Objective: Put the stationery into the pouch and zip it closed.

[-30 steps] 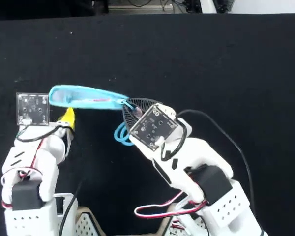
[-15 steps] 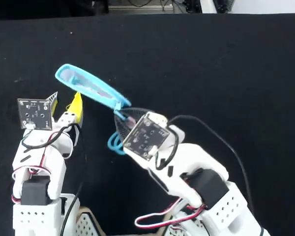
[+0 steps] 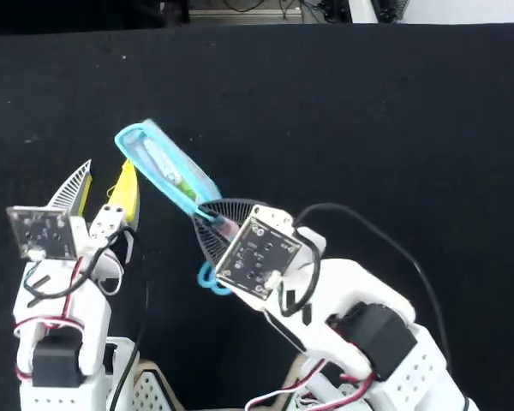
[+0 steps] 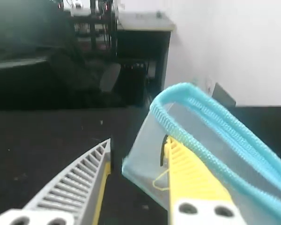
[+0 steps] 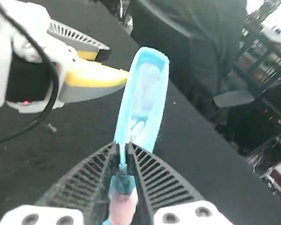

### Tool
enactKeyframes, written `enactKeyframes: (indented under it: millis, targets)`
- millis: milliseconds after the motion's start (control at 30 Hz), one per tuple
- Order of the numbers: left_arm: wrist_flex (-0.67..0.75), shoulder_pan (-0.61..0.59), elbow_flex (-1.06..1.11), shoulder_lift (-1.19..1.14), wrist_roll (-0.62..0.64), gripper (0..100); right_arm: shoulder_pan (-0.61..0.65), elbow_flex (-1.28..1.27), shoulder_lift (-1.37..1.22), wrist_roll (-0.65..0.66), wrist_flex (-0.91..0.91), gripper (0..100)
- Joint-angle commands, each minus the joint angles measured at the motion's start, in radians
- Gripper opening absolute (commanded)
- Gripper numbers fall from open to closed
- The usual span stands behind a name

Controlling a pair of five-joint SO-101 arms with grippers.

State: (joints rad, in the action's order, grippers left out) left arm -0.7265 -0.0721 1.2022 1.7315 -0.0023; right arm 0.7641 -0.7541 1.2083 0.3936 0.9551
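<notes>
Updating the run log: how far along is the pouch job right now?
Done: stationery lies inside the blue pouch, seen through its clear wall. In hand: the right tool is shut on the pouch's zipper end, and the left tool is open beside the far end, not gripping. Left: the zipping. I can't tell how far the zip is closed.

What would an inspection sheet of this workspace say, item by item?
Surface: black table.
Job's things: blue pouch held slanting, stationery inside; mouth seems open.
Clutter: nothing seen.
Grippers: right gripper shut on the pouch's near end; left gripper open beside the pouch, contact unclear.
Cables: black cable loops over the right arm; red wires on the left arm.
Surroundings: dark furniture and white wall behind the table.
</notes>
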Motion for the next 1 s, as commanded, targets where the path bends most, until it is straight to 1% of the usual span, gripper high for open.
enactKeyframes:
  millis: [0, 167, 300, 500, 600, 700, 800, 900, 967]
  targets:
    - [-0.003, 0.018, -0.012, 0.02, 0.011, 19, 0.009, 0.102, 0.007, -0.009, 0.002, 1.1]
    - [0.005, 0.019, -0.012, 0.02, 0.068, 19, 0.009, 0.116, 0.005, -0.009, -0.002, 1.1]
    - [0.005, 0.019, 0.001, 0.02, 0.074, 19, 0.005, 0.108, 0.005, -0.009, 0.006, 1.1]
    - [0.003, 0.019, 0.074, 0.026, 0.072, 19, 0.002, 0.099, 0.007, -0.009, 0.118, 1.1]
    - [0.002, 0.021, 0.101, 0.026, 0.074, 19, 0.002, 0.048, 0.01, -0.009, 0.115, 1.1]
    - [-0.005, 0.062, 0.124, 0.028, 0.074, 19, -0.002, -0.018, 0.016, -0.009, 0.078, 1.1]
    - [-0.005, 0.101, 0.143, 0.028, 0.074, 19, -0.048, -0.045, 0.018, -0.011, 0.038, 1.2]
    - [-0.005, 0.102, 0.147, 0.028, 0.074, 19, -0.066, -0.027, 0.018, -0.091, 0.057, 3.3]
    - [-0.005, 0.102, 0.147, 0.028, 0.074, 19, -0.066, -0.002, 0.018, -0.143, 0.098, 10.8]
